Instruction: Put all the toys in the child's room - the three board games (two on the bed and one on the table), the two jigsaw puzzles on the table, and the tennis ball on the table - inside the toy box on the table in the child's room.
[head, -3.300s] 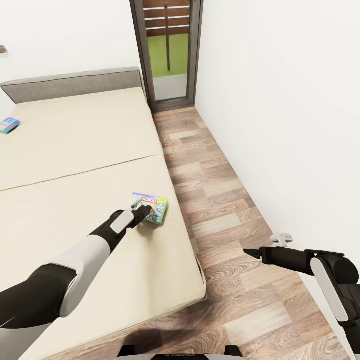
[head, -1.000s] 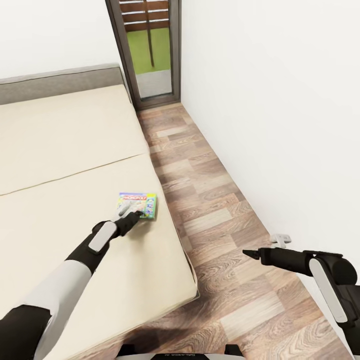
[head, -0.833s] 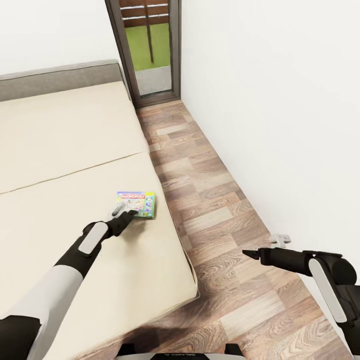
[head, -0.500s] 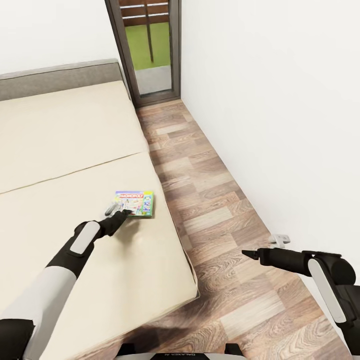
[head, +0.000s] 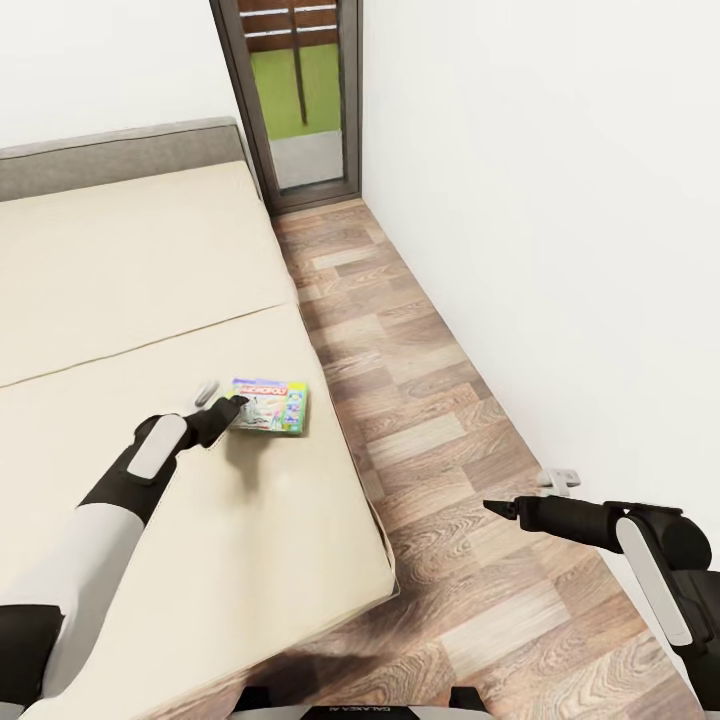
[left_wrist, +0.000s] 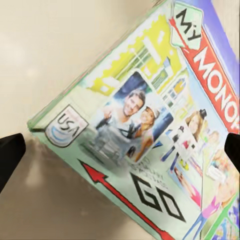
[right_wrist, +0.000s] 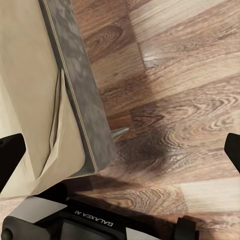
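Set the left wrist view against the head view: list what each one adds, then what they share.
Left wrist view: the board game's lid print, GO arrow and USA badge. Head view: doorway, wood floor, right hand above it, left hand open at the game's edge. Shared: the game flat on the bed.

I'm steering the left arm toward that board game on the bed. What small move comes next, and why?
Probably ease the left gripper forward so its open fingers straddle the board game's near edge, then close. The game lies flat on the bed just ahead of the fingertips, not yet held.
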